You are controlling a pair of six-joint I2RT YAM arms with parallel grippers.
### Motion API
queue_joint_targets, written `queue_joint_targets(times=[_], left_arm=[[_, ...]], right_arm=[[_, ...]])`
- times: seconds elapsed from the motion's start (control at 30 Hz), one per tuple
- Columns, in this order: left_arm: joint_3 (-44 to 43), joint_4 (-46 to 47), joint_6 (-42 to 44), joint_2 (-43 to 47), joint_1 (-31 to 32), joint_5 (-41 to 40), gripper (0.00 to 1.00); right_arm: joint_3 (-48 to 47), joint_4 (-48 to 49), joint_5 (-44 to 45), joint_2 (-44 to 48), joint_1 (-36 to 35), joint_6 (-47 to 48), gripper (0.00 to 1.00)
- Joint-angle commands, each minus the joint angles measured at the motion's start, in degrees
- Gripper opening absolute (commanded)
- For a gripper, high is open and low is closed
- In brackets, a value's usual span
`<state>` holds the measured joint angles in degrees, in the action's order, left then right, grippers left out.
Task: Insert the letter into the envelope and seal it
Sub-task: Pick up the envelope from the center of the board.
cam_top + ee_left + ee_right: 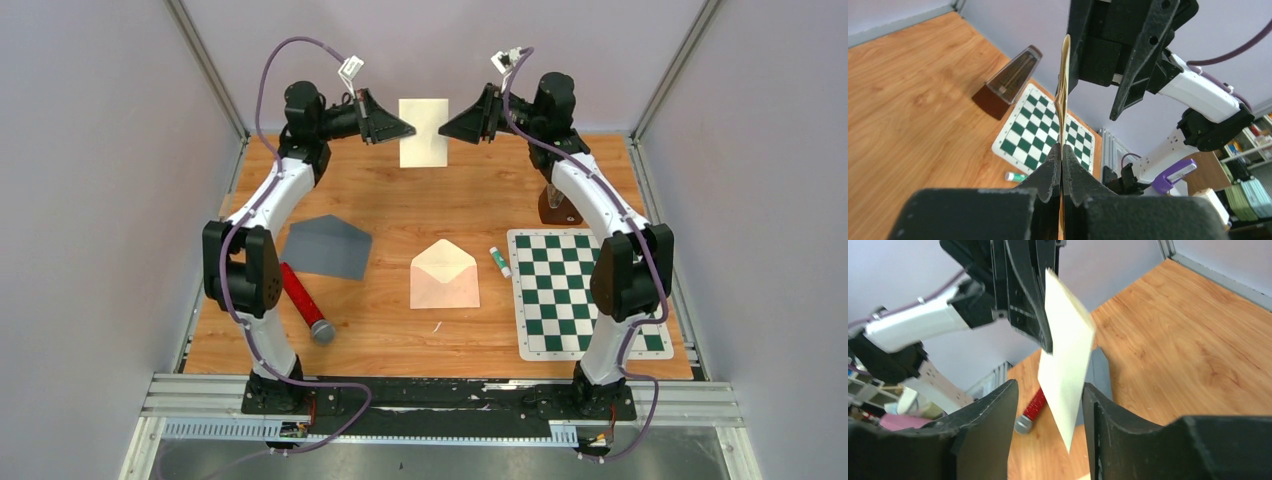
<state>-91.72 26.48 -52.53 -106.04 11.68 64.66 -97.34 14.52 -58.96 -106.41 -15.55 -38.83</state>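
Letter hand-off, as I judge it, above the far side of the counter. The left gripper is clamping the cream letter in mid-air. The right gripper is standing parted around it. Next, the letter is needing lowering into the open pink envelope lying mid-counter.

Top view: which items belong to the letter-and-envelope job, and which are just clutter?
Job: letter, pink envelope (likely the target), glue stick (probably for sealing).
Lying about: grey envelope, red tube, chessboard, metronome.
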Motion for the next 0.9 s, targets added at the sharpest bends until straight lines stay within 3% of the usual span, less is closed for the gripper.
queue_joint_targets(times=[0.0,0.17,0.23,0.33,0.47,0.63,0.87], left_arm=[[2.8,-13.7,10.7,6.9,-6.3,-1.6,0.00],[2.6,-44.7,34.5,16.3,-13.7,-23.4,0.00],[1.2,-52.8,44.1,19.4,-14.4,-31.5,0.00],[1.4,-59.5,51.4,23.6,-14.5,-44.1,0.00],[5.5,-61.8,52.4,32.0,-15.4,-55.7,0.00],[8.7,-64.9,49.9,38.0,-19.4,-58.2,0.00],[9.7,-68.2,46.3,44.1,-22.8,-53.3,0.00]], right_arm=[[1.6,-10.1,-5.1,-2.2,0.4,17.8,0.52],[-0.4,-23.2,-4.2,-5.4,-2.9,36.0,0.53],[-1.9,-27.0,-2.0,-7.4,-4.9,41.6,0.52],[-4.8,-32.1,0.9,-11.0,-8.1,47.8,0.50],[-10.0,-34.3,4.5,-17.0,-12.7,51.3,0.50],[-16.9,-30.2,12.7,-26.1,-18.7,48.0,0.54],[-33.5,-29.8,22.8,-41.7,-23.2,36.4,0.60]])
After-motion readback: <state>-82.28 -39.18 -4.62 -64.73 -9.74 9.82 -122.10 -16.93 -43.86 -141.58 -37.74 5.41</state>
